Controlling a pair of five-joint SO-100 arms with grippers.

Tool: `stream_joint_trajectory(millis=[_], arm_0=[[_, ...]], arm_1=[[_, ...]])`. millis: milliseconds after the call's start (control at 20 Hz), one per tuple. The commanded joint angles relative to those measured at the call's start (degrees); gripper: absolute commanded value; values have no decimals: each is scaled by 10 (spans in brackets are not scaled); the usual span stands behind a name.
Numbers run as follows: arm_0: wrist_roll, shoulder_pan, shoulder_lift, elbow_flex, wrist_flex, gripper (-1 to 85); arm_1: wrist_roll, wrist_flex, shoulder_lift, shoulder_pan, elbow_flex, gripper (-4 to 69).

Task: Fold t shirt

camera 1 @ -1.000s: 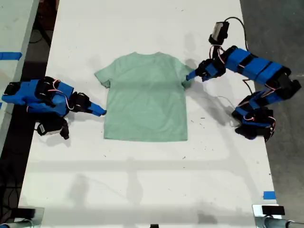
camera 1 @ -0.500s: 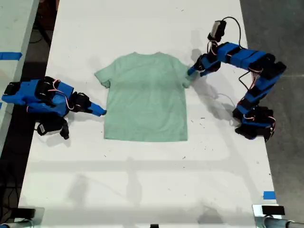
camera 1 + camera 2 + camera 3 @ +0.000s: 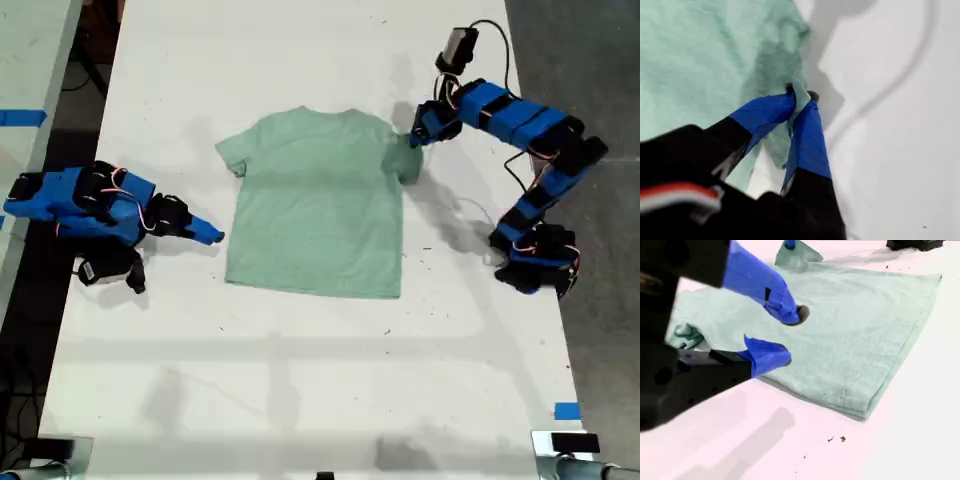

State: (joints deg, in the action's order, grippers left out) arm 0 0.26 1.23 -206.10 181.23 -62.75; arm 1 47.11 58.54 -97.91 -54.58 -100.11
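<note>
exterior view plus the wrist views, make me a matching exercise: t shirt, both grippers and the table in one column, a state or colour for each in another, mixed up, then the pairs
Column one:
1. t shirt
2. my first gripper
3. my second gripper
4. table

Column two:
A. open, tips beside the cloth's edge
B. white, bearing everything
C. pale mint green, spread flat
D. shut on a sleeve

Pairs: 1-C, 2-D, 3-A, 4-B
</note>
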Motion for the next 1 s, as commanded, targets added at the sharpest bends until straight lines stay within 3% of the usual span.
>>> stream_joint_trajectory(millis=[0, 150, 350, 500, 600, 750, 800, 850, 950], arm_0=[[-9, 3, -3, -3, 4, 94], [-9, 3, -3, -3, 4, 94], [-9, 3, -3, -3, 4, 94], [-9, 3, -3, -3, 4, 94], [-9, 3, -3, -3, 4, 94], [-9, 3, -3, -3, 4, 94], [-9, 3, -3, -3, 4, 94], [-9, 3, -3, -3, 4, 94], [-9, 3, -3, -3, 4, 94]], arm_1=[[-4, -4, -70, 99, 74, 2], [-5, -51, -27, 207, 145, 2], [-23, -90, 98, 275, 229, 2], [-29, -79, 160, 290, 291, 200], [-29, -30, 142, 275, 317, 236], [-18, 62, 18, 235, 287, 209], [-18, 89, -42, 221, 254, 48], [-19, 107, -114, 212, 200, 5], [-34, 113, -287, 208, 29, 6]])
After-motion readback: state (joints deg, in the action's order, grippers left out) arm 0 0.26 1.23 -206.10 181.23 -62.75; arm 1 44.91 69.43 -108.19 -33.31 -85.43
